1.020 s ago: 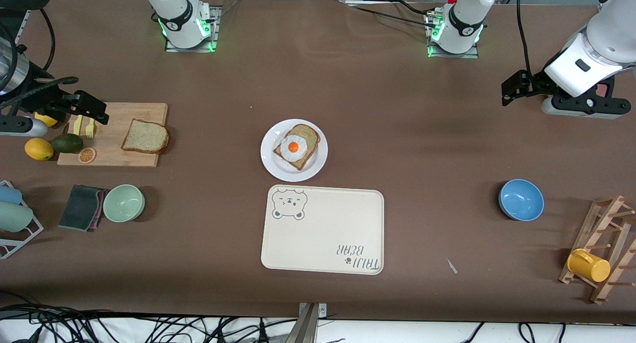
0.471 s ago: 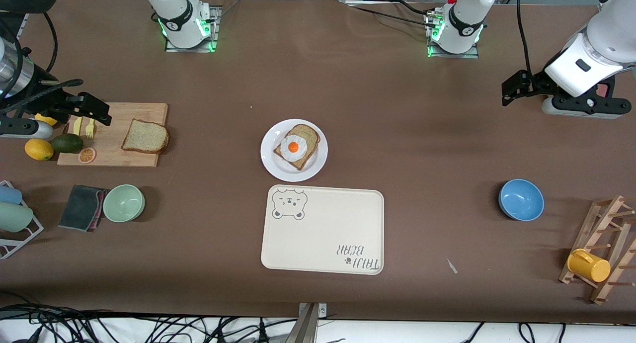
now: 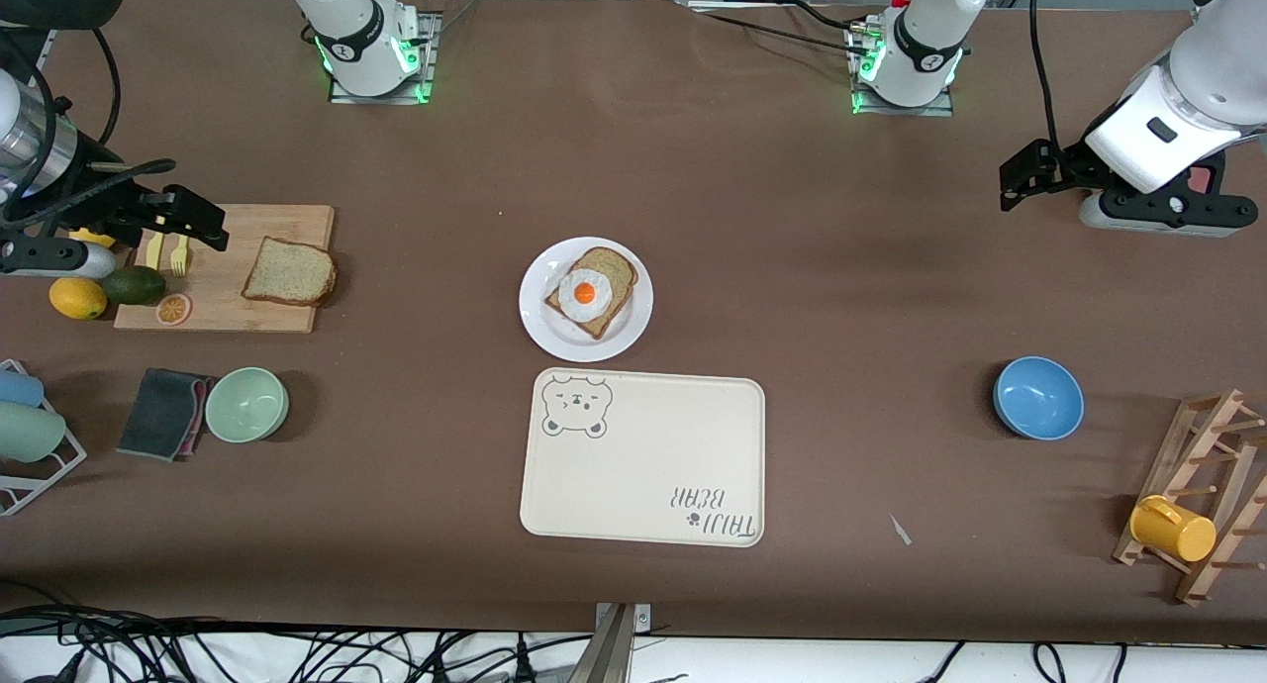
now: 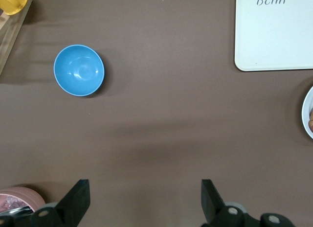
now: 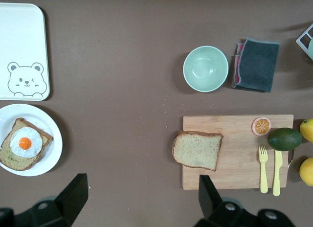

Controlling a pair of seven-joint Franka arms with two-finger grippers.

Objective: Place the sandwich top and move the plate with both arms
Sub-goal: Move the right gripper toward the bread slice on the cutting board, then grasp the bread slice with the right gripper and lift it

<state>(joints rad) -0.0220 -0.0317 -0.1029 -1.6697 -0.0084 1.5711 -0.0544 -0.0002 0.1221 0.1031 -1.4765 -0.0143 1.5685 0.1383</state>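
Observation:
The sandwich top (image 3: 289, 271), a plain brown bread slice, lies on a wooden cutting board (image 3: 223, 312) toward the right arm's end of the table; the right wrist view shows it too (image 5: 197, 149). The round white plate (image 3: 554, 339) sits mid-table and bears a like slice with a fried egg (image 3: 586, 293). My right gripper (image 3: 198, 223) hangs open and empty high over the board's end by the cutlery, its jaws wide apart (image 5: 142, 185). My left gripper (image 3: 1020, 173) waits open and empty over bare table at the left arm's end (image 4: 144, 188).
A cream bear-print tray (image 3: 643, 455) lies just nearer the camera than the plate. Lemons, an avocado (image 3: 133, 285), a fork and a knife crowd the board's end. A green bowl (image 3: 246, 403), a dark cloth (image 3: 163, 412), a blue bowl (image 3: 1037, 397) and a wooden rack with a yellow cup (image 3: 1173, 528) stand about.
My right gripper has crept a little along the board toward the bread slice. The left arm has not moved.

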